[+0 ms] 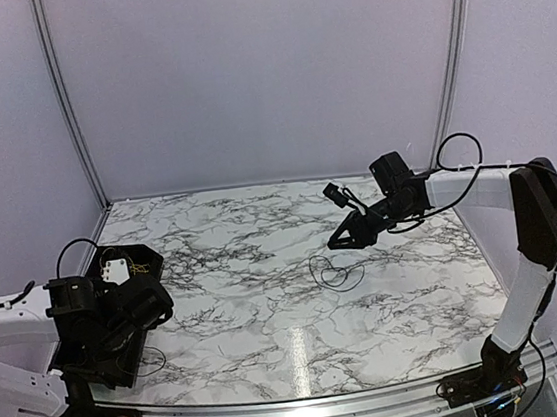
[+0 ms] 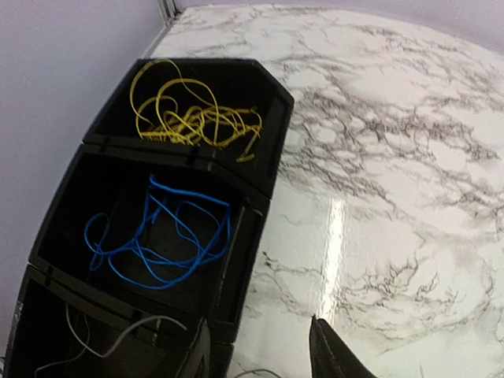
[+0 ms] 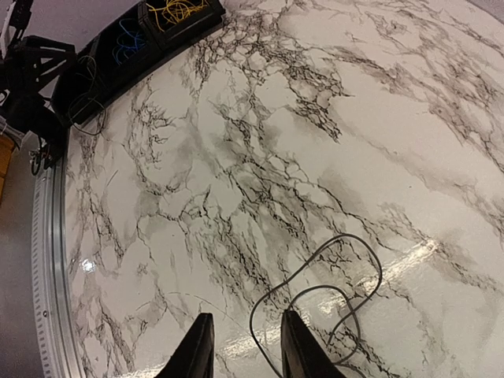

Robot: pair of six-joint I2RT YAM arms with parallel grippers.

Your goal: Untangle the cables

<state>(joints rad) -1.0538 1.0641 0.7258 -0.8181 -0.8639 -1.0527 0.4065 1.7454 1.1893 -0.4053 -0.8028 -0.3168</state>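
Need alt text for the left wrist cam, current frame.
A black three-compartment bin sits at the left of a marble table, holding a yellow cable in the far compartment, a blue cable in the middle one and a thin grey cable in the nearest. The left gripper, open and empty, frames the bottom edge.

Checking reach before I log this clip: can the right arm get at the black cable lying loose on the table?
Probably yes. The right gripper hangs open above the black cable, whose loop lies alone on the bare marble table, with nothing over it or between them.
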